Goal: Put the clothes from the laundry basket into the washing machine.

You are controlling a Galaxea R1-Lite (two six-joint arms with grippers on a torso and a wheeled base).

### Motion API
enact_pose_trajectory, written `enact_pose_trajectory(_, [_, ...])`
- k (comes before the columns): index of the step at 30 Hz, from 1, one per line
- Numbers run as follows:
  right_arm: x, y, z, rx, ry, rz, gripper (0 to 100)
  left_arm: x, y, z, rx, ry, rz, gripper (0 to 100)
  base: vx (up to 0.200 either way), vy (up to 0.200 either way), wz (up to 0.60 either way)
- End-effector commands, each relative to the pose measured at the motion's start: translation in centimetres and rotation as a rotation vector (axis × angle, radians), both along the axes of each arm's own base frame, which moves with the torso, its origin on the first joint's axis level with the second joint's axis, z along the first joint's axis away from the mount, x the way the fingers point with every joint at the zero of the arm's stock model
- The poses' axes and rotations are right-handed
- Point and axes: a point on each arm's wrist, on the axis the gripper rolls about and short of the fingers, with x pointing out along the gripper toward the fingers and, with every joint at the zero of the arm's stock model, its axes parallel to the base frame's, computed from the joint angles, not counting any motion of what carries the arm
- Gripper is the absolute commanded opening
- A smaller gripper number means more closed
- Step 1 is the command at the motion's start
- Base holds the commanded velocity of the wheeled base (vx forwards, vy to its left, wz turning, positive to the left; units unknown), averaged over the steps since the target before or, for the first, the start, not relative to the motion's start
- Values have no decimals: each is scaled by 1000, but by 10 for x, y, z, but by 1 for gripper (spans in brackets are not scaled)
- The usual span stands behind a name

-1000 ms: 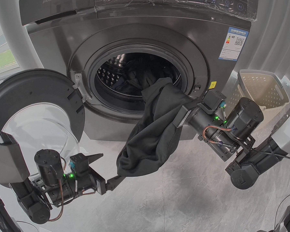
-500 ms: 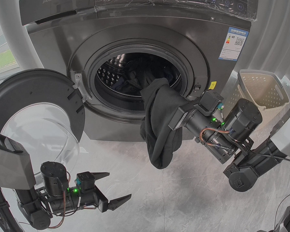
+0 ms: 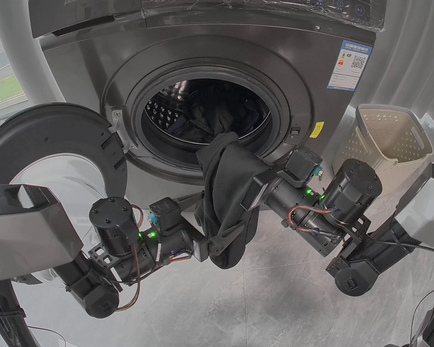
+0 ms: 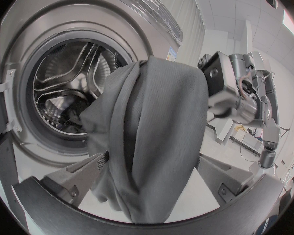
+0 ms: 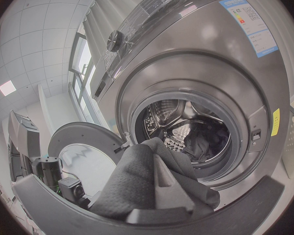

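A dark grey garment (image 3: pixel 226 179) hangs from my right gripper in front of the washing machine (image 3: pixel 217 49) drum opening down toward the floor. My right gripper (image 3: pixel 248 189) is shut on its upper part just in front of the opening; in the right wrist view the cloth (image 5: pixel 137 180) drapes over one of its fingers (image 5: pixel 168 183). My left gripper (image 3: pixel 212 220) is open, and its fingers (image 4: pixel 85 170) straddle the garment's (image 4: pixel 153 124) hanging lower end. More dark clothes (image 3: pixel 212 114) lie inside the drum (image 5: pixel 202 141). The beige laundry basket (image 3: pixel 395 136) stands right of the machine.
The round machine door (image 3: pixel 53 140) stands swung open on the left, close to my left arm. Grey tiled floor (image 3: pixel 275 304) spreads in front of the machine. A pleated curtain (image 3: pixel 414 49) hangs behind the basket.
The garment's lower end now hangs narrower. My left arm dropped low, then rose and came right around the hanging end. My right gripper drifted slightly left.
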Motion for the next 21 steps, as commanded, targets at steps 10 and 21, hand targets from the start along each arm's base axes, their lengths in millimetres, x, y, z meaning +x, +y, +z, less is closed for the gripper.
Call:
enact_pose_trajectory(10, [-9, 13, -5, -8, 13, 33, 0, 50, -35, -13, -60, -61, 59, 100, 0, 0, 0])
enact_pose_trajectory(21, [-14, 8, 5, 5, -1, 34, 0, 64, -37, -19, -80, -61, 94, 100, 0, 0, 0])
